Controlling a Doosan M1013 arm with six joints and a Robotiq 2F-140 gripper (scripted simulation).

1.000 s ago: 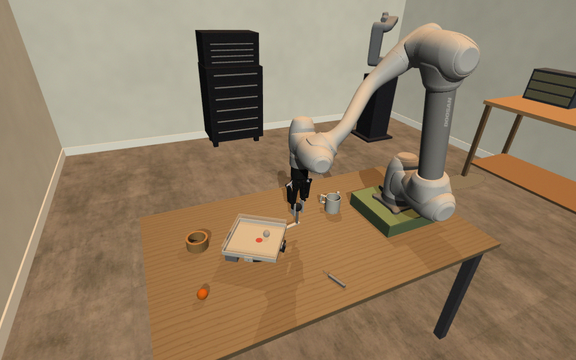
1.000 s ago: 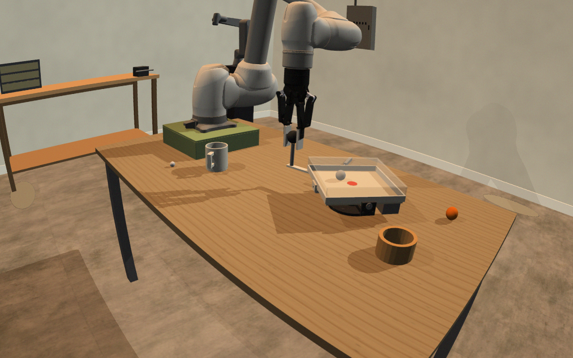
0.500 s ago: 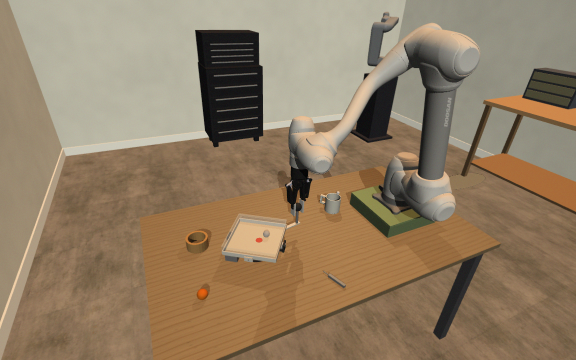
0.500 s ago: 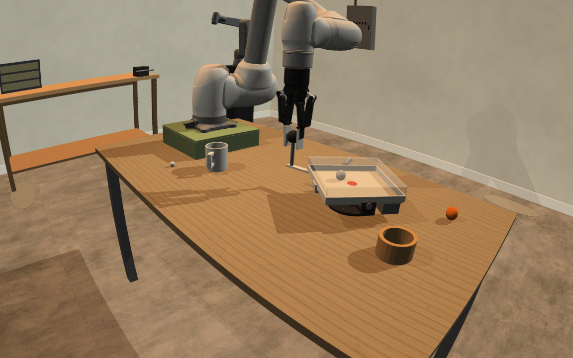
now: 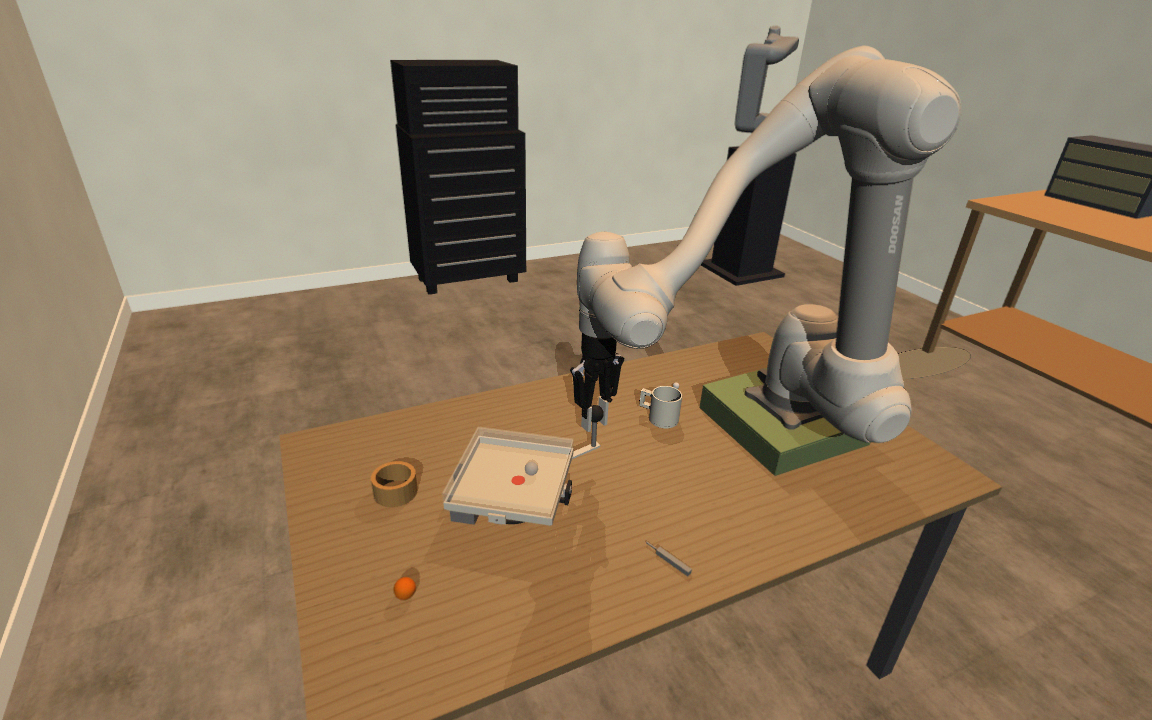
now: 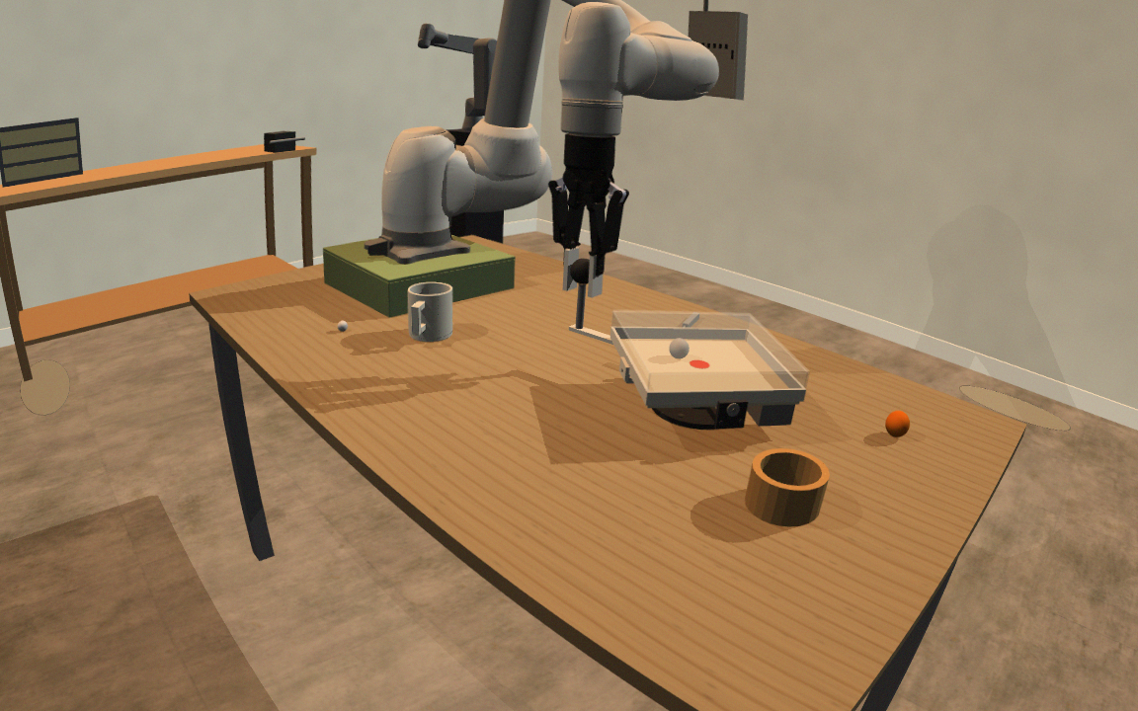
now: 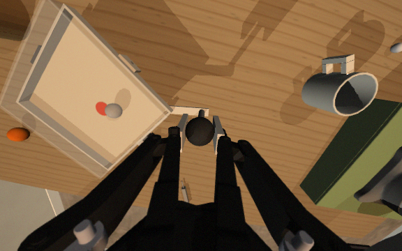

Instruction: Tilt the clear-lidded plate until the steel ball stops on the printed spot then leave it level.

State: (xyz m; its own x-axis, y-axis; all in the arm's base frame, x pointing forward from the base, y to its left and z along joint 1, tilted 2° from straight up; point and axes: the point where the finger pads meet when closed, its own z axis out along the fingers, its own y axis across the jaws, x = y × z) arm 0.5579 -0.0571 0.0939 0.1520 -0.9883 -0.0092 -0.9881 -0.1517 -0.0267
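The clear-lidded plate (image 5: 510, 475) sits on a dark base in the middle of the table, also in the exterior view (image 6: 707, 361) and the wrist view (image 7: 79, 92). A steel ball (image 5: 531, 466) (image 6: 678, 347) (image 7: 113, 110) lies beside the red printed spot (image 5: 517, 480) (image 6: 698, 363) (image 7: 100, 107), touching its edge in the wrist view. A thin post with a black knob (image 5: 595, 413) (image 6: 581, 269) (image 7: 199, 131) rises from an arm at the plate's corner. My gripper (image 5: 596, 411) (image 6: 583, 268) (image 7: 199, 122) points down and is shut on the knob.
A grey mug (image 5: 664, 405) (image 6: 429, 310) stands near the green robot base (image 5: 777, 420). A wooden ring (image 5: 392, 480) (image 6: 786, 485), an orange ball (image 5: 405, 587) (image 6: 897, 423), a small metal tool (image 5: 668, 557) and a small grey ball (image 6: 342, 325) (image 7: 397, 47) lie apart from the plate.
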